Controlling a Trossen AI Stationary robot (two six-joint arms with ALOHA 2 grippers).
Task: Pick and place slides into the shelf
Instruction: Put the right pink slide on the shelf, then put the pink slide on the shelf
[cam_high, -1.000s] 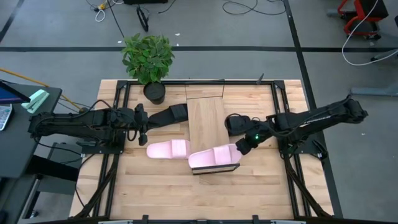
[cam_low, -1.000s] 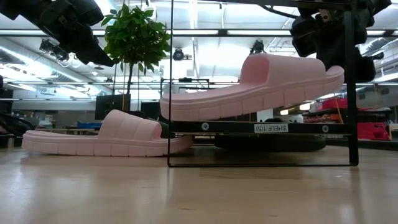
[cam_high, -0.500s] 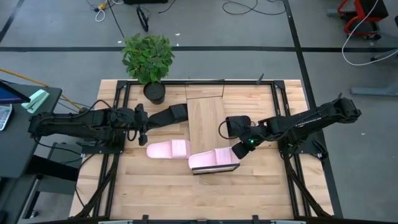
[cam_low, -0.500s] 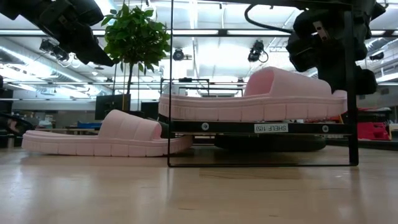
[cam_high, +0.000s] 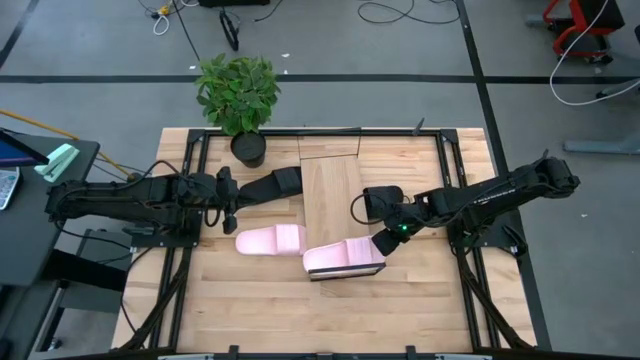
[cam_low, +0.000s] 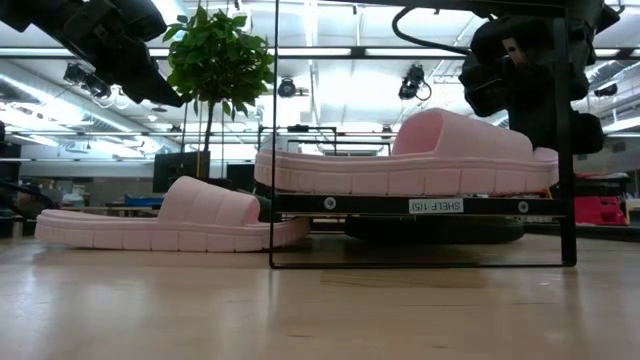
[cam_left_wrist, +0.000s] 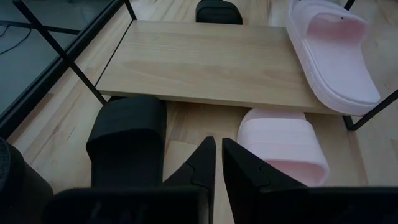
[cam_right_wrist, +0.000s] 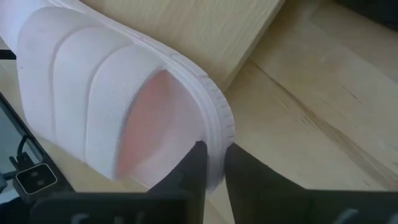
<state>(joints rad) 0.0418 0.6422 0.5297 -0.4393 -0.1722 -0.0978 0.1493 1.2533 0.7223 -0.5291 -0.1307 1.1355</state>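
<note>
On the shelf (cam_high: 331, 195), one pink slide (cam_high: 343, 256) is pinched by the right gripper (cam_high: 384, 243); three slides remain, the left gripper (cam_left_wrist: 217, 163) nearly closed.

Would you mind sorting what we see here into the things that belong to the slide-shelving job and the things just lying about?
Part of the job:
- pink slide on the shelf, its edge pinched by the right gripper
- pink slide on the table
- black slide left of the shelf
- black slide right of the shelf
- shelf
- left gripper, waiting

Just lying about:
- potted plant
</note>
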